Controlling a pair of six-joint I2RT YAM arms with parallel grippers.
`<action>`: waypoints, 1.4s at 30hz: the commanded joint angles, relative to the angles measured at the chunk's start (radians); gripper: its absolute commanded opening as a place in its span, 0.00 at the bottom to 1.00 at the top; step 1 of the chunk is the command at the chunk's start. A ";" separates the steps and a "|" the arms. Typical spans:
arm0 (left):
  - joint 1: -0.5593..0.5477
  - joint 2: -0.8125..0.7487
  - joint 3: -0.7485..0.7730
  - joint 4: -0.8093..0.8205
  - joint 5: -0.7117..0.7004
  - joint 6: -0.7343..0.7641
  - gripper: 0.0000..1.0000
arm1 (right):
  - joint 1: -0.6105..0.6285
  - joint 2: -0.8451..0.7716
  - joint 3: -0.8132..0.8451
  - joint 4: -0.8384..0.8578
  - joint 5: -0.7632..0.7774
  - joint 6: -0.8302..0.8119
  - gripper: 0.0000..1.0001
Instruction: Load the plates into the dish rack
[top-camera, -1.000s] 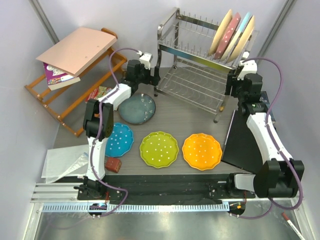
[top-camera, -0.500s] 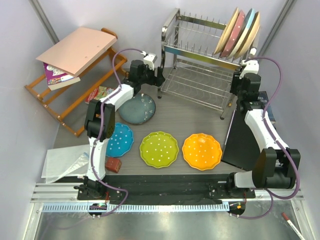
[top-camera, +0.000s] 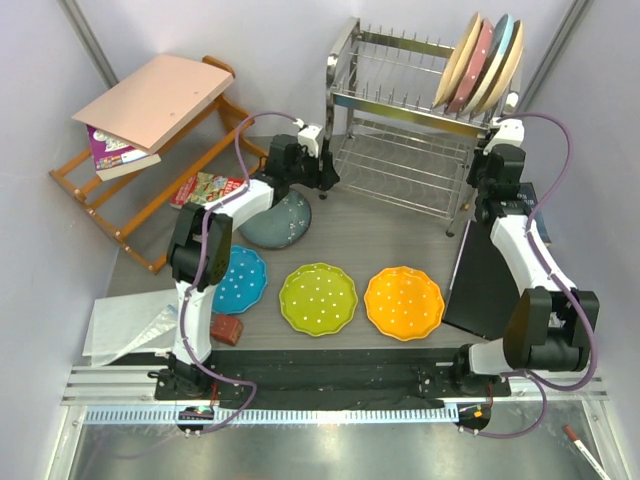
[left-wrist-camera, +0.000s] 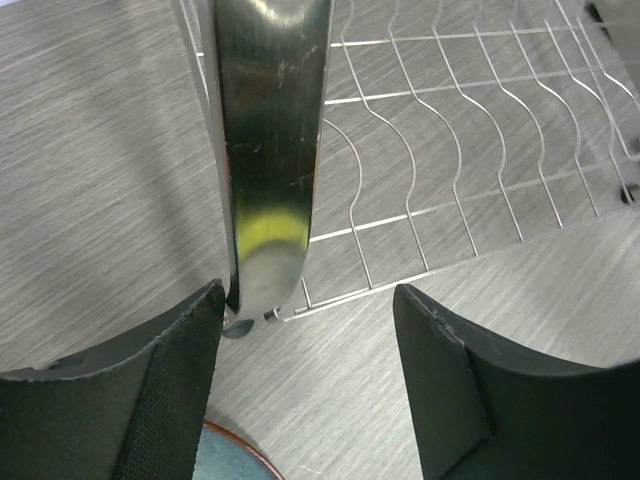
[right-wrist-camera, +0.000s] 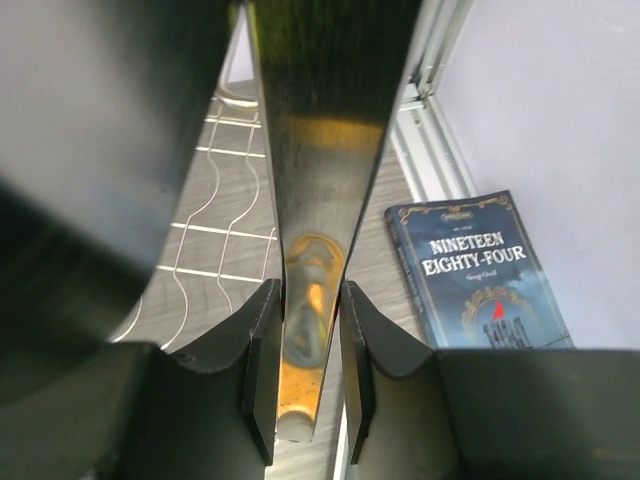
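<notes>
Four plates lie flat on the table: dark grey-blue speckled (top-camera: 275, 222), blue dotted (top-camera: 238, 280), lime green (top-camera: 318, 298) and orange (top-camera: 404, 302). The chrome dish rack (top-camera: 400, 100) stands at the back. My left gripper (top-camera: 327, 173) is at its front left leg (left-wrist-camera: 265, 150). Its jaws are open, the left finger (left-wrist-camera: 180, 380) touching the tube and the right finger (left-wrist-camera: 440, 380) well clear. The dark plate's rim (left-wrist-camera: 225, 462) shows just below. My right gripper (right-wrist-camera: 307, 300) is shut on the rack's right leg (right-wrist-camera: 310, 150).
Cream, pink and pale blue plates (top-camera: 485, 65) stand in the rack's upper tier. A wooden shelf (top-camera: 130, 190) with books and a pink folder is at left. A black board (top-camera: 490, 280) and a book (right-wrist-camera: 480, 270) lie at right, a plastic bag (top-camera: 130, 325) near left.
The rack has shifted right and now stands squarer. Both grippers' jaws have narrowed, the right one onto its leg. The left gripper moved right to the left leg.
</notes>
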 joint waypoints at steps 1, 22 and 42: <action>-0.025 -0.072 -0.013 0.041 0.025 -0.017 0.67 | -0.057 0.076 0.045 0.016 0.126 -0.141 0.09; -0.035 -0.253 -0.199 -0.034 0.007 0.003 0.71 | -0.189 0.328 0.219 0.142 0.113 -0.186 0.04; -0.035 -0.373 -0.275 -0.160 -0.081 0.010 0.79 | -0.195 0.391 0.265 0.200 0.101 -0.198 0.03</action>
